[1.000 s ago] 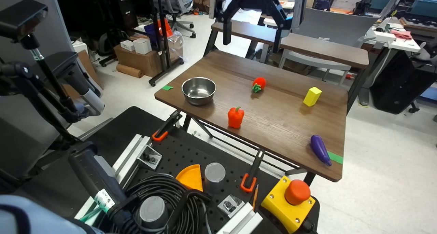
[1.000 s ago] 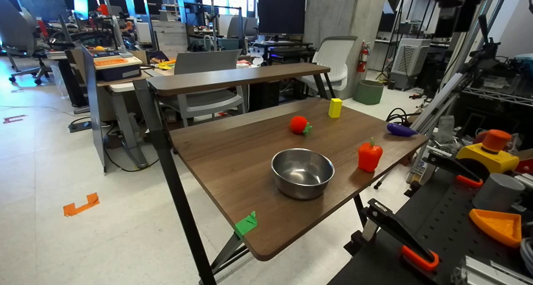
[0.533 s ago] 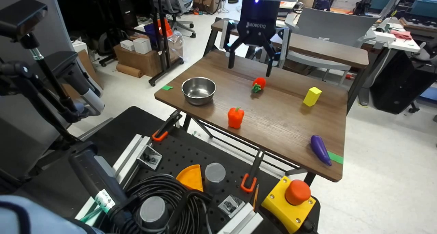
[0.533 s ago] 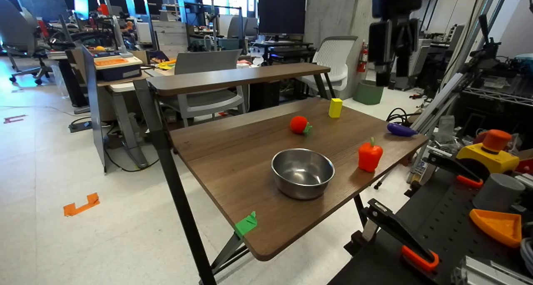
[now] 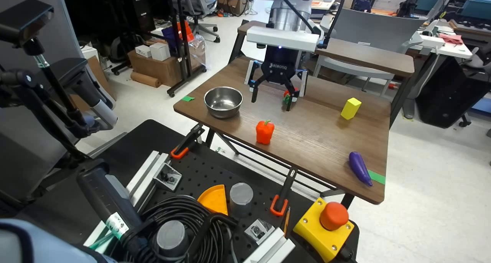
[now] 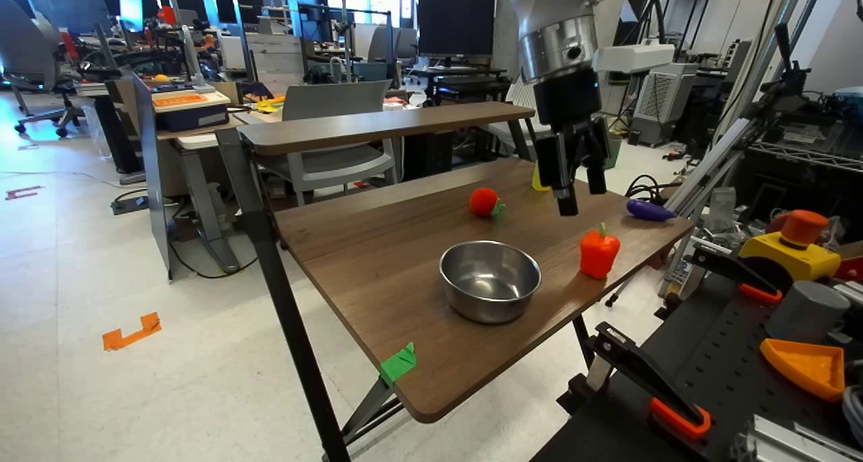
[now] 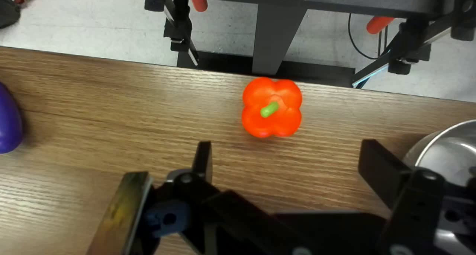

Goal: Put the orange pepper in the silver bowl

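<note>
Reaching for the orange pepper (image 7: 273,108) is, in my judgement, the step in hand. The claw (image 5: 271,103) hangs above the counter (image 5: 318,140), fingers (image 7: 203,158) set wide, nothing gripped between them. I read that spread as clearance for straddling the pepper, which stands upright below the claw, stem up; such a stance suits a grasp from above. The silver bowl (image 6: 487,310) stands beyond one finger, mouth up, near enough that I expect a short transfer. Beyond the opposite finger lies the purple eggplant (image 7: 8,121).

Compare views before descent. The wrist view shows the pepper past the fingertips on the counter-edge side, not in the gap; I judge a shift that way is required. It gives little on height; both exterior views show the fingertips raised clear of the pepper. The wrist view also crops the bowl; both exterior views show it whole.
</note>
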Robot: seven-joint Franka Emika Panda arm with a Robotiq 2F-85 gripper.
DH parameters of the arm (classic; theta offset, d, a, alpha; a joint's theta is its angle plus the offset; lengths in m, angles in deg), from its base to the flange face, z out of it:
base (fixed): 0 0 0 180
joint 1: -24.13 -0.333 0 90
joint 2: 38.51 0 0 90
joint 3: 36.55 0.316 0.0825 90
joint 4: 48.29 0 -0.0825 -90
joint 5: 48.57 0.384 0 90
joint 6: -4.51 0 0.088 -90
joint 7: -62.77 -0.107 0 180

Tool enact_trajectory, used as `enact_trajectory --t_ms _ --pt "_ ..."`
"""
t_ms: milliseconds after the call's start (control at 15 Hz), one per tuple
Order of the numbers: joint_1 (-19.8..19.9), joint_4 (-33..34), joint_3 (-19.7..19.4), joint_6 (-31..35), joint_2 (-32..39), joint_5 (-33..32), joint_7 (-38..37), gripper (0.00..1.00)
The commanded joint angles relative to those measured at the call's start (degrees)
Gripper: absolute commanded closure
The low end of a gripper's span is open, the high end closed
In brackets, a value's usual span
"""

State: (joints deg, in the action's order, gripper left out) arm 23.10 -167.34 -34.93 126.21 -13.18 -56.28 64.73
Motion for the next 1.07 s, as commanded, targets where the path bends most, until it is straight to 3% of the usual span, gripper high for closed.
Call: enact_trajectory --t_ms 0,333,800,867,933,1000 --pt "-0.8 6.6 0.0 -5.9 6.1 0.5 0.8 0.00" --pt "-0.9 10.9 0.0 -13.1 10.5 1.0 0.5 0.00" --pt "-0.7 15.7 0.1 -17.9 15.3 1.2 1.1 0.02" --pt "-0.7 16.3 0.1 -18.2 15.9 1.1 1.1 0.26" --pt "-0.8 16.8 0.1 -18.4 16.3 1.1 1.0 0.26" --pt "-0.7 17.4 0.1 -18.8 16.8 1.2 1.0 0.33"
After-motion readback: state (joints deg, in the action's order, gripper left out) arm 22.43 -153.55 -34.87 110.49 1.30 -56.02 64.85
